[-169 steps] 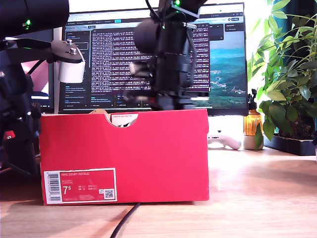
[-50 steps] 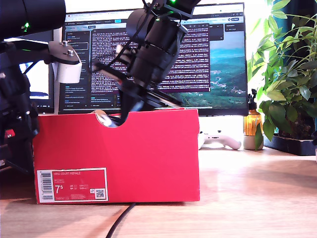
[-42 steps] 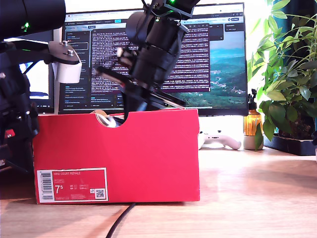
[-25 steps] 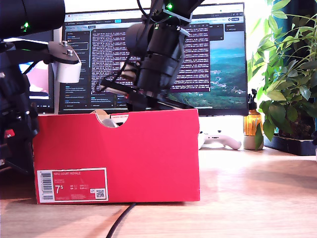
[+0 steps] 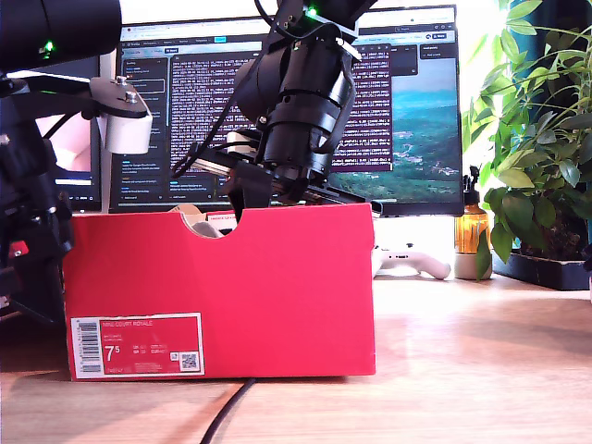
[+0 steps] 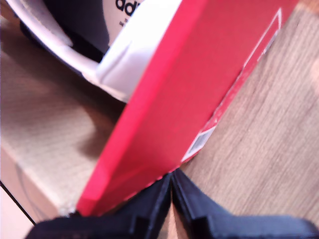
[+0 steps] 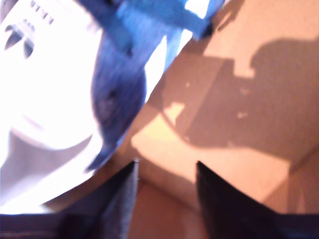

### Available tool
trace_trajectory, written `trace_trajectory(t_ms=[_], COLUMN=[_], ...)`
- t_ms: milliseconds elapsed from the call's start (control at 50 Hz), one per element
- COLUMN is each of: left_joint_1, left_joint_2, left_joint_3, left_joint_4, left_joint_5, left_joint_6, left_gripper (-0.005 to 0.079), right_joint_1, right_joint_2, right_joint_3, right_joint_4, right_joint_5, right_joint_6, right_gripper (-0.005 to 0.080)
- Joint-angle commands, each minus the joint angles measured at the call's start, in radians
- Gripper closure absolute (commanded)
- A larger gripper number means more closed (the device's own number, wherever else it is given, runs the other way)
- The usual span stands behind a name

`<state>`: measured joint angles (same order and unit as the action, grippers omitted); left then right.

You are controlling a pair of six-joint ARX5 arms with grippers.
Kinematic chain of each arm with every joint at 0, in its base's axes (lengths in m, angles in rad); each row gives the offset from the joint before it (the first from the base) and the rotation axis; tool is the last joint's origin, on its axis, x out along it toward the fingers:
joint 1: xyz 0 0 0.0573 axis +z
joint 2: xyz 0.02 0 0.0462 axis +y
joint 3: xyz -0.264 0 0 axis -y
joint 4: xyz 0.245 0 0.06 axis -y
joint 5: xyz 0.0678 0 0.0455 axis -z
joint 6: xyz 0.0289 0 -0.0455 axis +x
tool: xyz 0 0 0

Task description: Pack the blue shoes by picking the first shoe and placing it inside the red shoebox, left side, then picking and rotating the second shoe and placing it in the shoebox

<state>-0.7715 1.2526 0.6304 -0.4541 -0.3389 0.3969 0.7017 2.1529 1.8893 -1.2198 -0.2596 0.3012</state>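
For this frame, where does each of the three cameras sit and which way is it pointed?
Exterior view: low on the desk, facing the labelled front wall of the red shoebox, monitor behind; one black arm hangs over the box, another shows at this view's left.
First wrist view: on my first tool, its jaws together, looking down along the red shoebox wall, shoe inside, desk outside.
Second wrist view: on my second tool, jaws apart, looking down into the box at a blurred blue shoe.
Shared: the shoebox appears in all three.
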Motion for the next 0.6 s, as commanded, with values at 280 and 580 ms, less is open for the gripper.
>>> trace_trajectory(t_ms=[280,580], left_joint_1=[-0.003,-0.003], left_joint_2=[0.016,0.016], left_joint_3=[0.006,0.006], left_joint_4=[0.014,0.013], left_joint_5=[0.021,0.021], left_joint_6=[-0.005,-0.005], left_gripper=[0.0759,0.0759], right_joint_1=[0.045,0.077], right_joint_2=[0.017,0.031], right_joint_3=[0.129,0.128], right_joint_4=[0.008,0.055], right_joint_5=[-0.048,0.107], right_joint_6=[0.024,0.040], right_gripper=[0.0330,0.0383])
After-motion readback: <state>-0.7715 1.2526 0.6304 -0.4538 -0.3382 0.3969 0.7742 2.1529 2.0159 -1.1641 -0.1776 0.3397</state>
